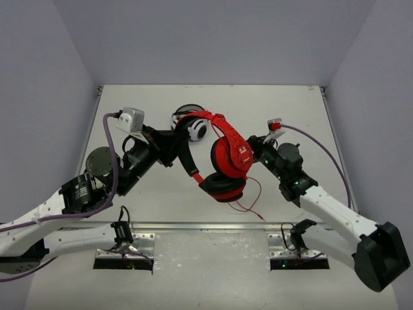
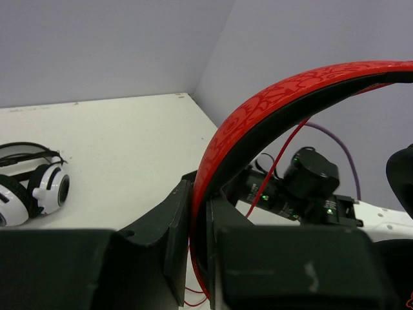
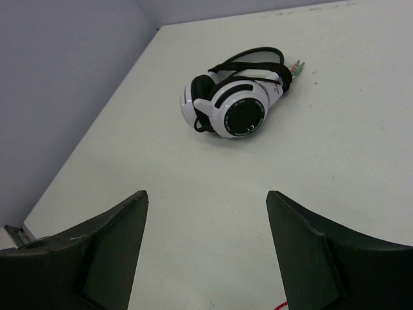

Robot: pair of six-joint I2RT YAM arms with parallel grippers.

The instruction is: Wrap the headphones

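white headphones (image 1: 195,128) just behind red headphones (image 1: 232,154); free table (image 1: 297,110) far l & r

The headphones (image 1: 231,154) are red, the headband (image 2: 271,103) embossed with a swirling pattern, with black ear cushions (image 1: 222,189) and a red cable (image 2: 285,155). The second headset (image 3: 232,106) is white and black, and the surface (image 1: 148,110) is off-white.

The left arm (image 1: 39,221) and right arm (image 1: 335,210) have smooth white shells on the lower links and black, rounded motor housings nearer the wrists. A thin purple cable (image 1: 111,155) runs along each. Small green lights (image 1: 295,183) glow on the right arm. The fingers (image 3: 97,258) are matt black wedges, slightly scuffed.
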